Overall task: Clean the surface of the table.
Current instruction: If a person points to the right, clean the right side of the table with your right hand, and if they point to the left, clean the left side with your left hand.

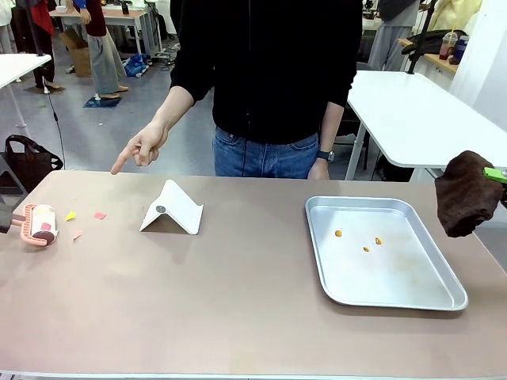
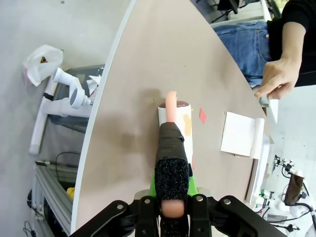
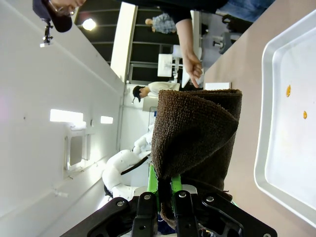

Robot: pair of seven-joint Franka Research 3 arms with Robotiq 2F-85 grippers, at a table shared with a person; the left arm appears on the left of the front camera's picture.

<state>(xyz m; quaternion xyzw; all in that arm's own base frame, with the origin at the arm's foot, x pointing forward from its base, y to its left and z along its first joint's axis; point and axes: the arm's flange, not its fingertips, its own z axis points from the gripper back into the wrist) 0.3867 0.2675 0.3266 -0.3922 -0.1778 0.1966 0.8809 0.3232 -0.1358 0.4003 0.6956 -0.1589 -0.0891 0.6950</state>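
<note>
The brownish-beige table carries small yellow and pink paper scraps near its left end. My left gripper is shut on the black-wrapped handle of a pink lint roller, whose white drum rests on the table beside a pink scrap. At the right edge my right gripper is shut on a dark brown cloth, held above the table beside the tray. A person's hand points down toward the scraps.
A folded white card stands left of centre. A shallow silver tray with three orange crumbs lies at the right. The person stands at the far edge, and a glossy white table is behind on the right.
</note>
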